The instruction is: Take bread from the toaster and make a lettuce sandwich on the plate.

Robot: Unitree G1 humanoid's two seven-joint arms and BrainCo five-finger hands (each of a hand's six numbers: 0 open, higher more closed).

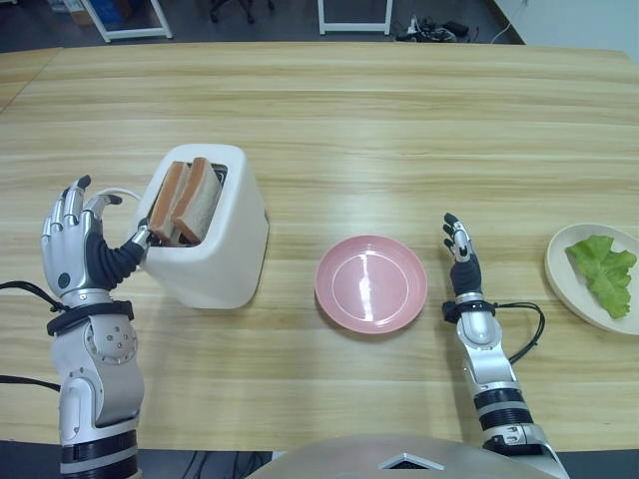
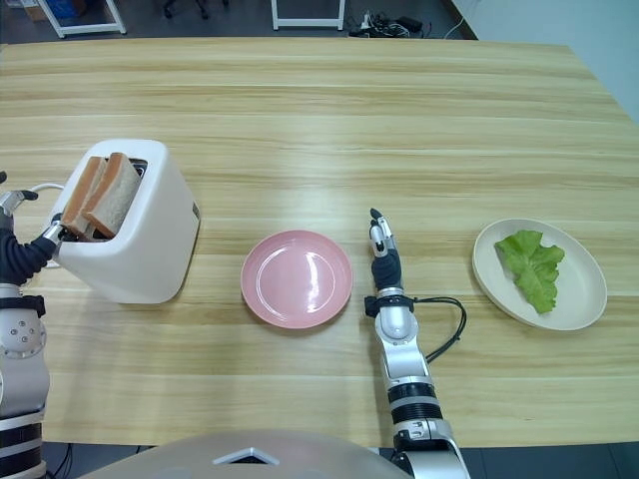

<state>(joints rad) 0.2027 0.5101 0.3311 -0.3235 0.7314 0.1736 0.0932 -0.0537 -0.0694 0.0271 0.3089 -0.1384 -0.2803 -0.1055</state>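
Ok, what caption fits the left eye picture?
Bread slices stand in the toaster beside the left hand; pink plate, right hand and lettuce sit alongside.

From where I stood, no lettering, number or sign could be read on the toaster [image 1: 215,249], the pink plate [image 1: 371,284] or the cream dish [image 1: 555,271].

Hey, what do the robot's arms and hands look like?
Both arms are silver metal with black rings at the joints. The left hand has silver-segmented fingers and a black thumb base; the right hand looks mostly black. Black cables loop from each wrist.
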